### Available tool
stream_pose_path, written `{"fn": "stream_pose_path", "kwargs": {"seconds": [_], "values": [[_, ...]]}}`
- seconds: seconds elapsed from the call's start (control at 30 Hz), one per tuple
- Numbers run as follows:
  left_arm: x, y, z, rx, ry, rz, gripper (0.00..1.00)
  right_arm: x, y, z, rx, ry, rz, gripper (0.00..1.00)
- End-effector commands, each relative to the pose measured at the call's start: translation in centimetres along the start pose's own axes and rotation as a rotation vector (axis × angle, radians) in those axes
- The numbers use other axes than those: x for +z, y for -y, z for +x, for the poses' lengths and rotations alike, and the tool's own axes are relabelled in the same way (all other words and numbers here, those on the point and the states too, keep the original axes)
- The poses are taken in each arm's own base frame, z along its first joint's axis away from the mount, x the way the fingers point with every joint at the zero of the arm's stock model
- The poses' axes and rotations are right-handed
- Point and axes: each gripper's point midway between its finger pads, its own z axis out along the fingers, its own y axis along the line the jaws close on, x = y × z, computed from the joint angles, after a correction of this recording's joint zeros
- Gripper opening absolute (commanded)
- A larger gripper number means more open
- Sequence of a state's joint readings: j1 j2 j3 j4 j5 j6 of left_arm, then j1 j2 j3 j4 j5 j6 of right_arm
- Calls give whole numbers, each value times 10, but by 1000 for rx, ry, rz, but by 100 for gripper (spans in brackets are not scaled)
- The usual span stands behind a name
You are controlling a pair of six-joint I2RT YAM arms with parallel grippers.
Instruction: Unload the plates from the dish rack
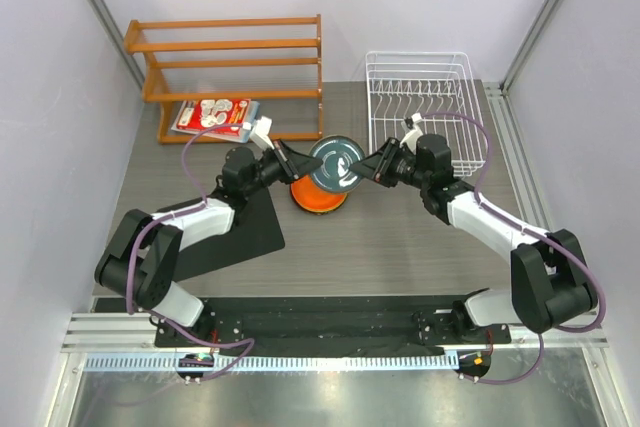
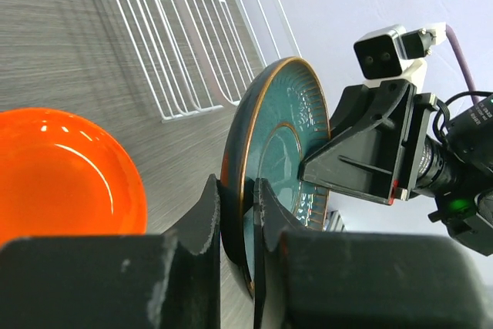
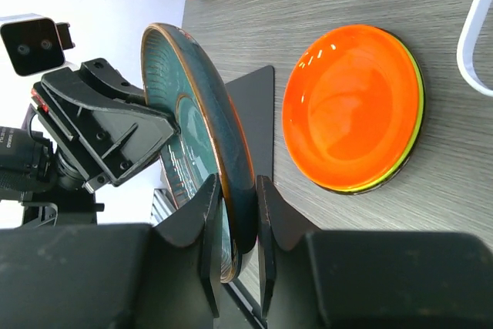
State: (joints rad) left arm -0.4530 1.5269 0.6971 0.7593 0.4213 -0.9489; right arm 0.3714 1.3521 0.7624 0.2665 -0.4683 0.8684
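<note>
A dark teal plate (image 1: 335, 164) (image 2: 285, 152) (image 3: 200, 113) hangs roughly flat, well above a stack of plates. My left gripper (image 1: 305, 162) (image 2: 237, 190) is shut on its left rim, and my right gripper (image 1: 368, 167) (image 3: 239, 186) is shut on the opposite rim. The stack's top plate is bright orange (image 1: 318, 199) (image 2: 54, 175) (image 3: 347, 105), and a lime green plate's edge (image 3: 416, 113) shows beneath it. The white wire dish rack (image 1: 420, 97) (image 2: 192, 28) stands at the back right, its slots empty.
An orange wooden slatted shelf (image 1: 230, 57) stands at the back left, with a red-and-white booklet (image 1: 213, 115) on its lowest level. A black mat (image 1: 240, 232) (image 3: 258, 113) lies left of the plate stack, under the left arm.
</note>
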Motion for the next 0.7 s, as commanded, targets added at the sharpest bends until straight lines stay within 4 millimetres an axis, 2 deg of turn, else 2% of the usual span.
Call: {"fn": "stream_pose_path", "kwargs": {"seconds": [0.0,0.03,0.07,0.1,0.17,0.2,0.23,0.27,0.4,0.53,0.67], "values": [[0,-1,4,106,3,-11,0,5,-44,-4,-55,-3,-156,2],[-2,-4,5,104,5,-30,0,5,-44,-5,-59,-4,-155,8],[-3,-9,3,116,21,-56,0,6,-42,-5,-65,-8,-142,27],[-6,-6,-2,127,34,-63,0,6,-41,-6,-68,-5,-133,32],[-10,-14,-4,150,39,-115,0,7,-35,-8,-87,2,-97,36],[-12,-12,-7,164,49,-123,0,7,-34,-10,-98,8,-85,44],[-15,-16,-6,167,42,-149,0,5,-36,-14,-114,21,-75,46],[-16,-17,-8,190,45,-163,0,5,-26,-13,-115,17,-23,46],[-25,-29,-16,235,70,-250,0,-4,-18,-25,-198,53,70,49],[-31,-38,-19,262,77,-308,0,-19,-13,-36,-249,97,164,53],[-28,-49,-15,262,65,-336,0,-32,-18,-46,-289,143,192,56]]}}
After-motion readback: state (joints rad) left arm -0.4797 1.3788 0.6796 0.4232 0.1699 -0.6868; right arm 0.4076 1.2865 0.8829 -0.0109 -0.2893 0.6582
